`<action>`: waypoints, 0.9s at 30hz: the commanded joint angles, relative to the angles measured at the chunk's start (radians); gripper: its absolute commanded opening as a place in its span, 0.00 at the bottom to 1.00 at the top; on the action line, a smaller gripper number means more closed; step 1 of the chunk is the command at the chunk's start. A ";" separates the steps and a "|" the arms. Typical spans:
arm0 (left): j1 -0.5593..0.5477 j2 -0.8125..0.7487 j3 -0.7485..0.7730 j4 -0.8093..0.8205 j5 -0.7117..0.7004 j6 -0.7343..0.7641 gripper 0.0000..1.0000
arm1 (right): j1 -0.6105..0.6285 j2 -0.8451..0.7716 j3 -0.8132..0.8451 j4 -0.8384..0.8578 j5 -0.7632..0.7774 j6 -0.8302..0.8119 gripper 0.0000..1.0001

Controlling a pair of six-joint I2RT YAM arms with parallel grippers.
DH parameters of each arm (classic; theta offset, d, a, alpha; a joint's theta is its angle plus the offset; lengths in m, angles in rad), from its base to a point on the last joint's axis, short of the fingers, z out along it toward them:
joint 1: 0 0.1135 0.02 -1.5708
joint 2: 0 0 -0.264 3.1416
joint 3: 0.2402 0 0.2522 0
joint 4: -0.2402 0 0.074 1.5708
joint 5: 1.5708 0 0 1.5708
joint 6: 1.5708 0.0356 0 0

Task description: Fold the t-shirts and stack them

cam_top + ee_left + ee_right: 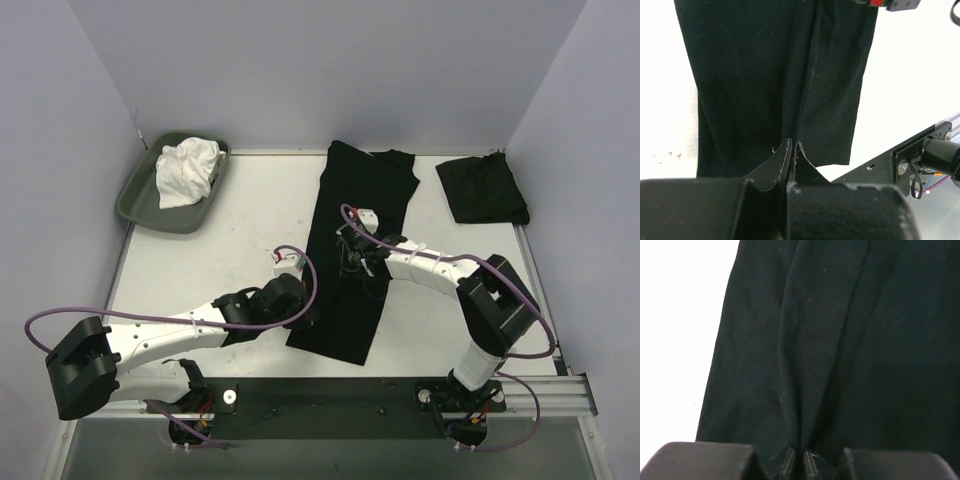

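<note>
A black t-shirt (365, 200), folded lengthwise into a long strip, lies down the middle of the table. My left gripper (304, 316) sits at the strip's left edge near its front end. In the left wrist view this gripper (791, 145) is shut, and a crease of the t-shirt (765, 75) runs up from its tips. My right gripper (352, 264) rests on the middle of the strip. In the right wrist view its jaws (799, 458) stand almost together, pinching a raised ridge of the t-shirt (840, 340). A second black t-shirt (482, 190) lies folded at the back right.
A grey-green tray (135, 203) at the back left holds a crumpled white cloth (187, 170). The black mounting rail (330, 395) runs along the near edge, just in front of the strip's end. Walls close in the table on three sides.
</note>
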 commanded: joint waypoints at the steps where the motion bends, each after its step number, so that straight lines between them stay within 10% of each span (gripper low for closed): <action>1: -0.002 0.011 0.012 0.049 0.018 0.007 0.00 | -0.005 -0.066 -0.014 -0.048 0.081 -0.022 0.12; 15: -0.030 0.123 0.058 0.078 0.053 0.011 0.00 | 0.000 -0.095 -0.093 -0.117 0.114 -0.029 0.24; 16: -0.030 0.134 0.063 0.076 0.056 0.011 0.04 | 0.000 -0.097 -0.098 -0.118 0.113 -0.031 0.36; 17: -0.033 0.147 0.069 0.081 0.067 0.011 0.42 | 0.001 -0.092 -0.096 -0.123 0.111 -0.037 0.42; 20: -0.045 0.207 0.101 0.078 0.090 0.016 0.92 | 0.001 -0.083 -0.086 -0.138 0.117 -0.040 0.71; 27: -0.171 0.339 0.245 0.078 0.088 0.017 0.94 | 0.000 -0.094 -0.041 -0.154 0.142 -0.043 0.77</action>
